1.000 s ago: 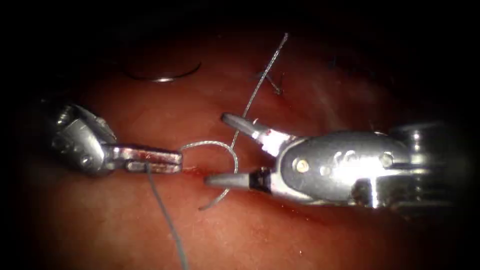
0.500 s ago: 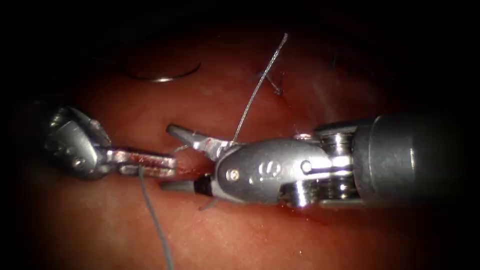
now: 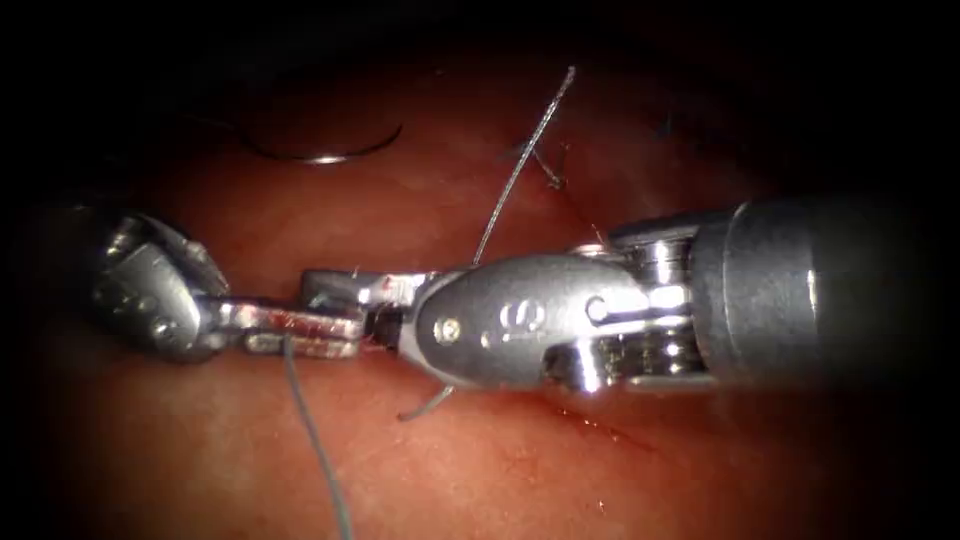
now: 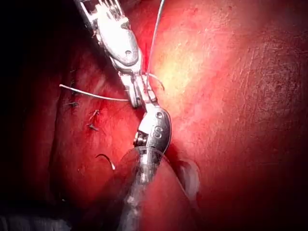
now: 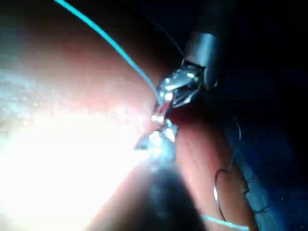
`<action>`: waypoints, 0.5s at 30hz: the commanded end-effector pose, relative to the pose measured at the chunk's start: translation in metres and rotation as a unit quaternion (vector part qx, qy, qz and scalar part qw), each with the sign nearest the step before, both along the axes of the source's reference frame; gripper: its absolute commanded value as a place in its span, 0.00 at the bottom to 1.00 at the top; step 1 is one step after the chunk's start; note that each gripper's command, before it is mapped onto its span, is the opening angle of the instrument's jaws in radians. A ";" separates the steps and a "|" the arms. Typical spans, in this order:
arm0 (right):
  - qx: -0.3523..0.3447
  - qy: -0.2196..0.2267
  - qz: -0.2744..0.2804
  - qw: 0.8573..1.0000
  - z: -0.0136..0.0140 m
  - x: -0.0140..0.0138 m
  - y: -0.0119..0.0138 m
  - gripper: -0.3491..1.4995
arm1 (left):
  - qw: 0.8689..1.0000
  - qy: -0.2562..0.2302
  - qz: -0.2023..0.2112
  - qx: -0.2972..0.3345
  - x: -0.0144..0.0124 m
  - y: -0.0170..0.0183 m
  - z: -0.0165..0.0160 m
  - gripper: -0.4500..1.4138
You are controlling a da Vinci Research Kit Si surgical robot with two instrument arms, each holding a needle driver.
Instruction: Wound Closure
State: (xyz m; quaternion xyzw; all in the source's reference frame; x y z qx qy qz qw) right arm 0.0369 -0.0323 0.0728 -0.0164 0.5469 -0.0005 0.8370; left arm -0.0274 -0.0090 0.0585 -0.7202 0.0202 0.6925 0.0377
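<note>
Thread (image 3: 310, 440) is clamped in the closed left hand (image 3: 300, 330) and trails downward from it. Right hand (image 3: 345, 300), tip to tip with it; grip state cannot be told. Needle (image 3: 330, 155) lies free on tissue (image 3: 600, 470), well above the left hand.

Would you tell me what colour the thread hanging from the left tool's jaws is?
The thread is grey-blue, clearest in the endoscope view.

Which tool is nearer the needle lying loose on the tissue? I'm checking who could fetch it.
Left. The left tool sits just below the needle; the right tool reaches in from farther right.
</note>
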 end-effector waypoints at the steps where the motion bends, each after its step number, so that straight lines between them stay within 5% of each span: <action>1: -0.004 -0.004 -0.001 1.000 0.0004 0.0004 -0.0001 0.00 | 1.000 -0.001 0.000 0.000 -0.0004 0.0002 0.0007 0.00; 12: 0.015 -0.022 -0.036 0.999 0.0011 0.0000 -0.0009 0.00 | 1.000 0.002 -0.003 0.001 -0.0004 0.0002 0.0004 0.00; 15: 0.017 -0.030 -0.016 0.999 0.0023 -0.0005 0.0002 0.00 | 0.999 0.014 0.002 0.042 -0.0006 0.0002 -0.0001 0.53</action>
